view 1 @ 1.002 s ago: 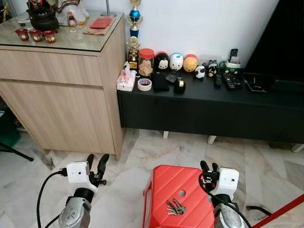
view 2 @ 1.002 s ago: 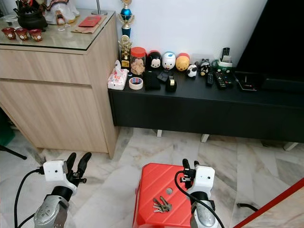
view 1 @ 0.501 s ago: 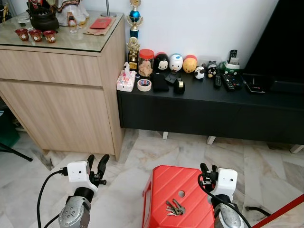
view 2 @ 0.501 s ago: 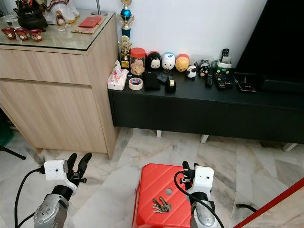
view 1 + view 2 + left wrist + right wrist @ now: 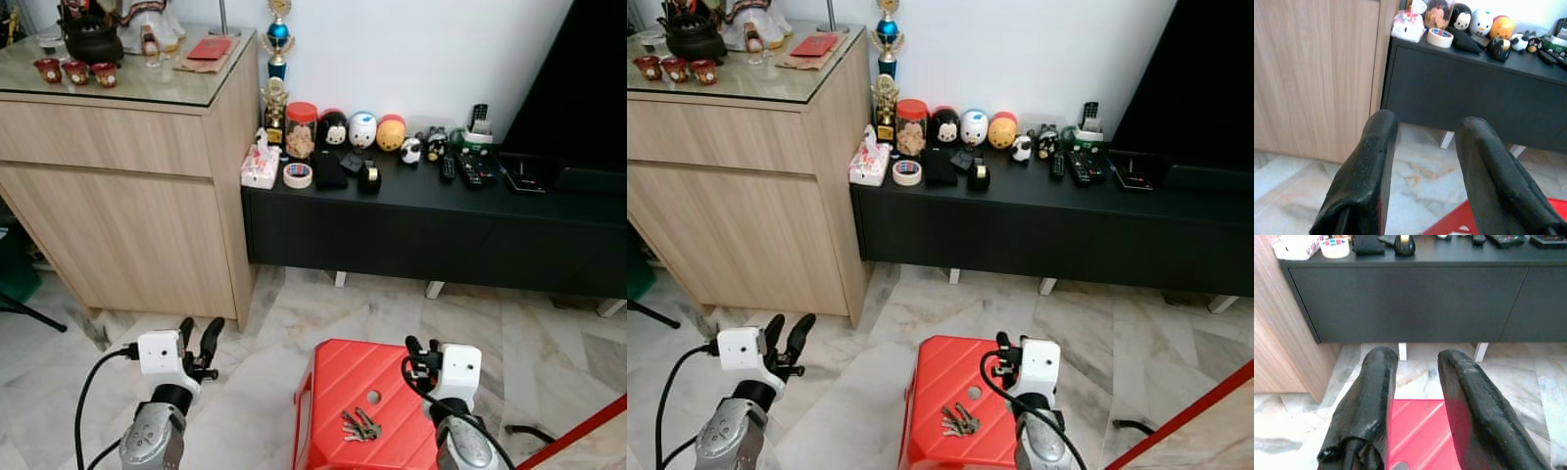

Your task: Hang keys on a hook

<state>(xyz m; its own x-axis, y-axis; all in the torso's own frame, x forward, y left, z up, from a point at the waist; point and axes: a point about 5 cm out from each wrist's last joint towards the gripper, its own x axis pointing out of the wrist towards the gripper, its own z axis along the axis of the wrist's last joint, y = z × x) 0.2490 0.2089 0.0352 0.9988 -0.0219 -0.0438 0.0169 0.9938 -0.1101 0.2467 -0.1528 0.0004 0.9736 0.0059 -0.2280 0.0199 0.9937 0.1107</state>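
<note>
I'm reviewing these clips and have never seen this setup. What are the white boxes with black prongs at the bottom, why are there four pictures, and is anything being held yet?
They belong to a humanoid robot. The two wide pictures come from its head camera, looking down and forward. The white boxes are its wrists; the black prongs are the left gripper and right gripper. The two close-up pictures come from cameras on those wrists, looking along the black fingers. Both grippers are open and hold nothing. A bunch of keys lies on a red stool just beside the right gripper. Beyond are a wooden cabinet and a low black console carrying toys and remotes. I can't make out a hook.
</note>
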